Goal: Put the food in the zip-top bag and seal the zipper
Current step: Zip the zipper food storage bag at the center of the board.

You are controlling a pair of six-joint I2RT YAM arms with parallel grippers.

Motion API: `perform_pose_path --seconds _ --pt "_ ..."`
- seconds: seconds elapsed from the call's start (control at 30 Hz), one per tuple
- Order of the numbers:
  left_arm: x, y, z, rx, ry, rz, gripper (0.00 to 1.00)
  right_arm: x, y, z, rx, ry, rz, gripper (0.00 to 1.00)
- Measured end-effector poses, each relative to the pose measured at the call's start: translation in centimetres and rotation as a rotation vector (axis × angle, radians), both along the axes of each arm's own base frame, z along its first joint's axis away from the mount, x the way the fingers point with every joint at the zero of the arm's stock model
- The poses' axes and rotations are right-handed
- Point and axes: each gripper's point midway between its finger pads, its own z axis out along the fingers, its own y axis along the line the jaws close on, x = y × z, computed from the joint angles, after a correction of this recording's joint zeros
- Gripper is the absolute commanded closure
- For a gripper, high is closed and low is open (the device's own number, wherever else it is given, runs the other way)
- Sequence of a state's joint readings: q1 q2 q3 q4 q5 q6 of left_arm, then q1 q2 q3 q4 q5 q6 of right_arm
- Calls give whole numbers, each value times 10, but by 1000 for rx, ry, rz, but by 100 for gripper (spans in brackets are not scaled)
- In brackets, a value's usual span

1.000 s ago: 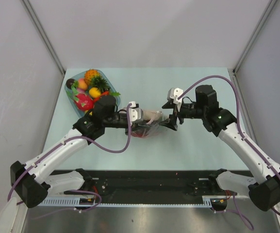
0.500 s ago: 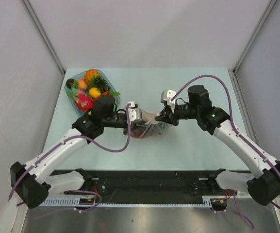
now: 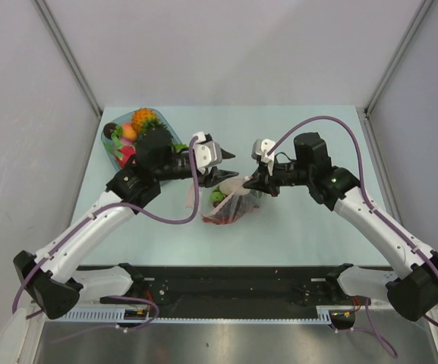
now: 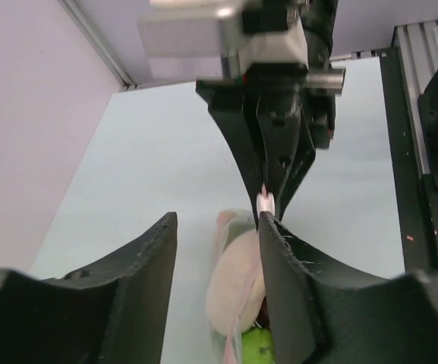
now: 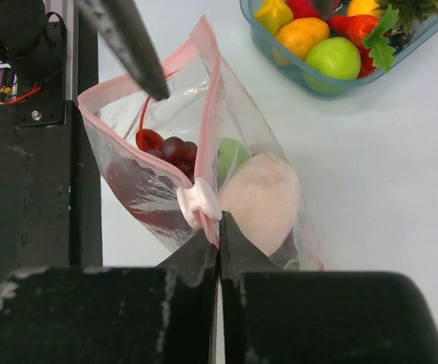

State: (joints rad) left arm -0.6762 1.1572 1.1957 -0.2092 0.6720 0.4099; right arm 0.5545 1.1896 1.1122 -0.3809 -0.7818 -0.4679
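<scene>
The clear zip-top bag [image 3: 230,208] stands mid-table with its mouth partly open. Inside it lie a pale beige piece [image 5: 260,197], purple grapes [image 5: 173,148] and a green fruit [image 5: 230,155]. My right gripper [image 3: 250,184] [image 5: 219,227] is shut on the pink zipper [image 5: 211,98] strip, right beside its pale slider [image 5: 198,205]. My left gripper [image 3: 225,156] [image 4: 217,227] hovers open just above and to the left of the bag, and one of its fingers [image 5: 127,45] shows over the mouth. Its jaws are above the bag [image 4: 237,280] without gripping it. More food [image 3: 139,125] fills the tray.
The blue-green see-through tray [image 3: 111,144] [image 5: 310,76] of toy fruit stands at the far left, behind my left arm. The black rail [image 3: 234,284] runs along the near table edge, in front of the bag.
My right gripper shut on the zipper edge. My left gripper opened, let go of the bag and drew up and back from it.
</scene>
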Motion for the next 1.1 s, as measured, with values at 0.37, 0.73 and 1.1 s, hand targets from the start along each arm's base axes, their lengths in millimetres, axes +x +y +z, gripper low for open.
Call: perform_pose_path --seconds 0.37,0.73,1.1 --pt "-11 -26 -17 58 30 -50 46 2 0 4 2 26 -33 100" --pt "-3 -37 -39 106 56 -41 85 4 -2 4 -3 29 -52 100" --pt "5 -30 -42 121 37 -28 87 8 -11 10 16 43 -96 100"
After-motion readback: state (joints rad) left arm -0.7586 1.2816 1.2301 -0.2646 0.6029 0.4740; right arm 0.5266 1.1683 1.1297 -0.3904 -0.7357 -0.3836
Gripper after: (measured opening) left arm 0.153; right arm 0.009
